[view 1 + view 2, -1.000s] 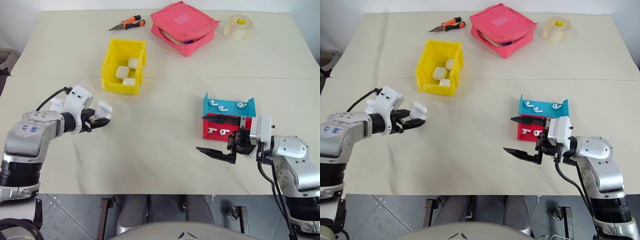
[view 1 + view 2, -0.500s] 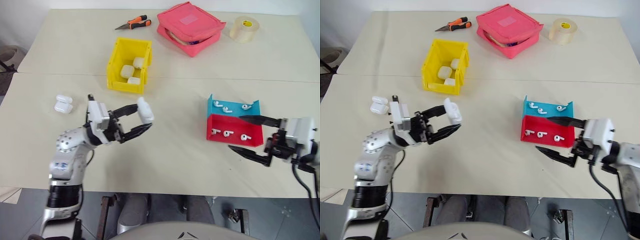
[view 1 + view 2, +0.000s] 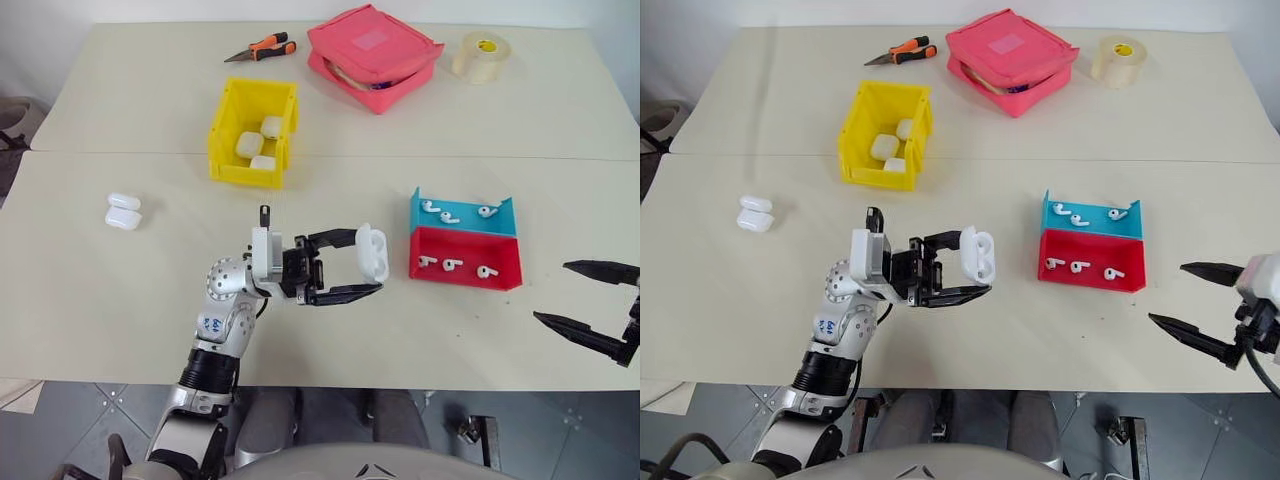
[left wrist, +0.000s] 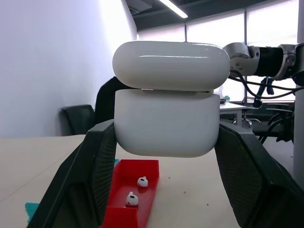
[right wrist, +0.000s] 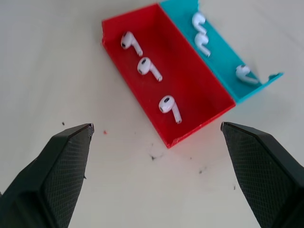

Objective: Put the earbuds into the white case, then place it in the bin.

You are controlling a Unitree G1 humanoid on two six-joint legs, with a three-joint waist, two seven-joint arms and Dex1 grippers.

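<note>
My left gripper (image 3: 358,265) is shut on the white case (image 3: 372,252), holding it above the middle of the table, just left of the trays. From the left wrist, the case (image 4: 166,114) sits gripped between both fingers with its lid on top. Three earbuds (image 3: 456,265) lie in the red tray (image 3: 505,278), and three more earbuds (image 3: 448,214) lie in the blue tray (image 3: 500,226) behind it. My right gripper (image 3: 551,291) stands open and empty near the table's right edge, right of the trays. The yellow bin (image 3: 245,176) at the back left holds three white cases.
Another white case (image 3: 123,211) lies on the table at the left. A pink pouch (image 3: 372,55), a tape roll (image 3: 478,55) and orange-handled pliers (image 3: 258,48) sit along the far side. Bare tabletop lies between the bin and the trays.
My left gripper has swung right with the white case, from the table's left side to its middle, and now points right. My right gripper has drawn away to the right of the trays, still open.
</note>
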